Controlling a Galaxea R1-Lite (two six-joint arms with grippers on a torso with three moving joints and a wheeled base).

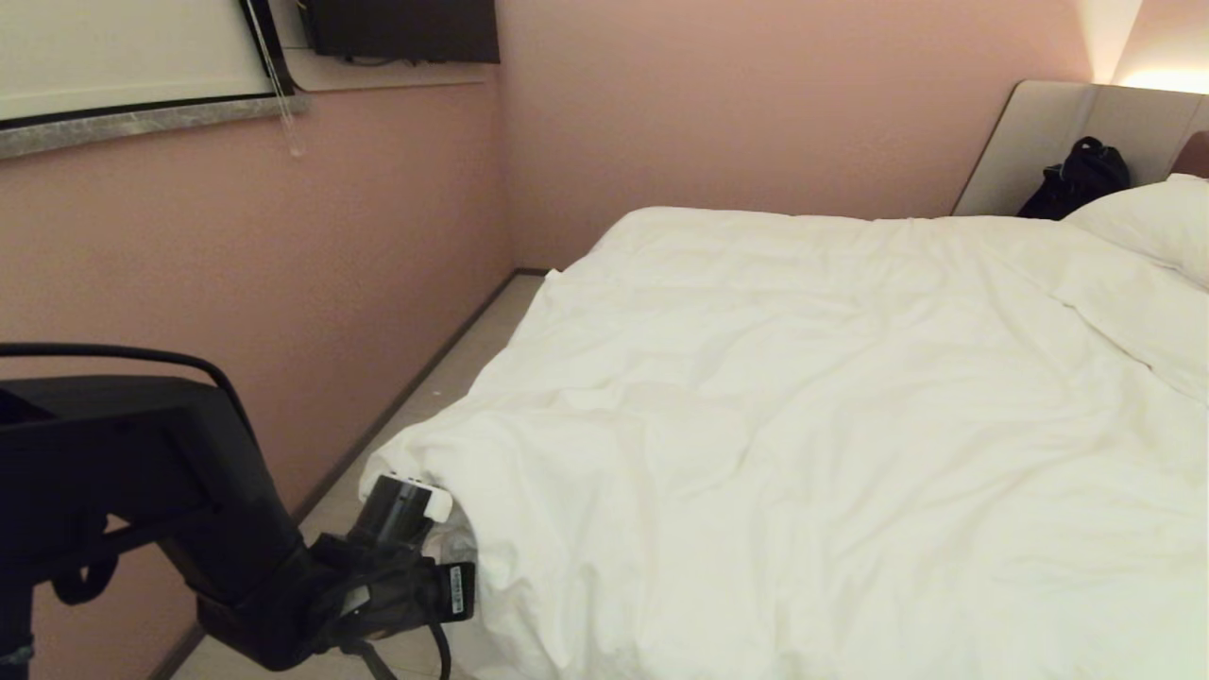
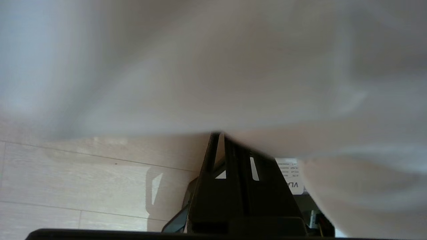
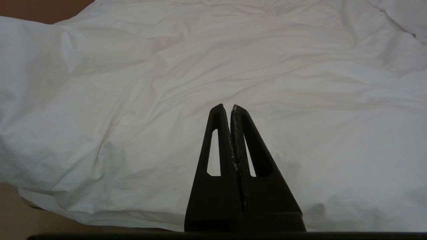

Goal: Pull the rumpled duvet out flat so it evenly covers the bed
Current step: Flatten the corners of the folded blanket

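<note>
Left gripper [image 2: 218, 134] pinches duvet [image 1: 803, 397] corner (fingers closed); pink wall [image 1: 283, 283] close beside, pillow [image 1: 1152, 222] far.

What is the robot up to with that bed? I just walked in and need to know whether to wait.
It is making the bed. The left gripper is shut on the near left corner of the white duvet, low beside the bed and above the floor. The duvet already covers most of the mattress but is wrinkled. The right gripper is shut and empty over the duvet. A pillow lies at the headboard.
</note>
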